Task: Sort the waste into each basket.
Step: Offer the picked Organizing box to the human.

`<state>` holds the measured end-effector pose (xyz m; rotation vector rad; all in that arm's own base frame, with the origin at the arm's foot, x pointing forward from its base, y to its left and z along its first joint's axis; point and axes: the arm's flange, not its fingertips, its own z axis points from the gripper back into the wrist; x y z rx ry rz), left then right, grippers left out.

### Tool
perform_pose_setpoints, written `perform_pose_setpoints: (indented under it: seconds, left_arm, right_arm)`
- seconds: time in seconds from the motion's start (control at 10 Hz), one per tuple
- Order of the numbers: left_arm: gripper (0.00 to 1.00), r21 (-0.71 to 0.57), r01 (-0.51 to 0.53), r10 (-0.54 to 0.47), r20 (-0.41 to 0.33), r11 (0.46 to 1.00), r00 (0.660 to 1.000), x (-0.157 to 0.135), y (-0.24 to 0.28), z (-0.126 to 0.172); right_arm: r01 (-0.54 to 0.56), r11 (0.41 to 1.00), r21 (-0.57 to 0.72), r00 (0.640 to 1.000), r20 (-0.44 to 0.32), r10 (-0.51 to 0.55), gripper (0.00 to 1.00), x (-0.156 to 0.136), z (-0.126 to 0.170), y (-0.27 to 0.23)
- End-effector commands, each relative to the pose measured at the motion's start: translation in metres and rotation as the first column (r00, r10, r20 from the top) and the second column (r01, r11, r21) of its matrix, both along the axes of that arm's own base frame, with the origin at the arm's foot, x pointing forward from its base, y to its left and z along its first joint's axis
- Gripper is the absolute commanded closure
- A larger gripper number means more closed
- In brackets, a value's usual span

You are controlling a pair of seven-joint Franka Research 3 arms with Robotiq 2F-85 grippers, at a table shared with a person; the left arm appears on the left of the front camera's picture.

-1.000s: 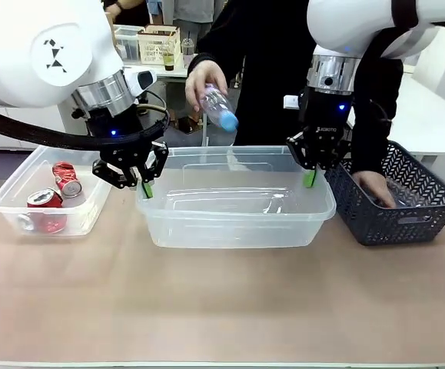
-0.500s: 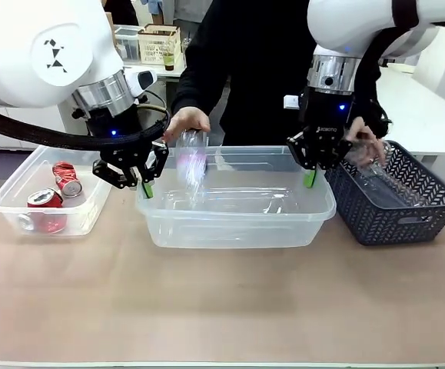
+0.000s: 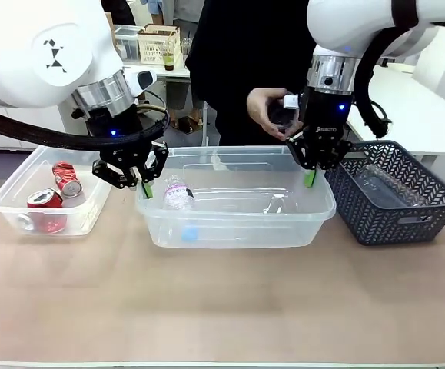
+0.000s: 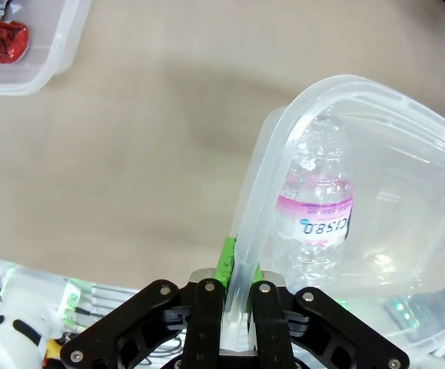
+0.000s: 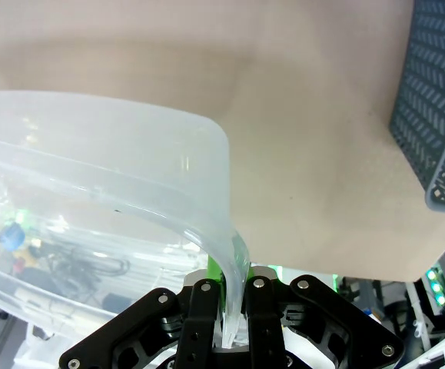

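two grippers pinch the rim of the big tub point(image 3: 245, 229), left gripper point(image 3: 147, 187) and right gripper point(image 3: 310, 178) at opposite ends. one bottle point(image 3: 177, 194) lies inside, left end. person's hand point(image 3: 267, 111) holds another behind; next, hold steady for the drop.

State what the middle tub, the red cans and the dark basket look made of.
The middle tub: clear, glossy plastic; the bottle shows through its wall. The red cans: probably aluminium, shiny printed skin. The dark basket: grey moulded plastic lattice, matte.

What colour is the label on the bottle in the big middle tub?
Pink band above white, with dark print; the left wrist view shows the label best.
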<state>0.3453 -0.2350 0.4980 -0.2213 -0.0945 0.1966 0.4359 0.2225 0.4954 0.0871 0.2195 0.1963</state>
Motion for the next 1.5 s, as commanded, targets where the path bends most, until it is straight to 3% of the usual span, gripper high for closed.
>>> perform_pose_setpoints:
  seconds: [0.0,1.4]
  left_arm:
    - [1.0,0.002,-0.032,0.032,0.008,0.999,0.999,0.0018,0.0066,-0.0023]
    - [1.0,0.002,-0.032,0.032,0.008,0.999,0.999,0.0018,0.0066,-0.0023]
  right_arm:
    - [-0.007,1.0,0.005,1.0,-0.008,0.007,0.98,-0.004,0.0034,-0.0034]
    - [-0.007,1.0,0.005,1.0,-0.008,0.007,0.98,-0.004,0.0034,-0.0034]
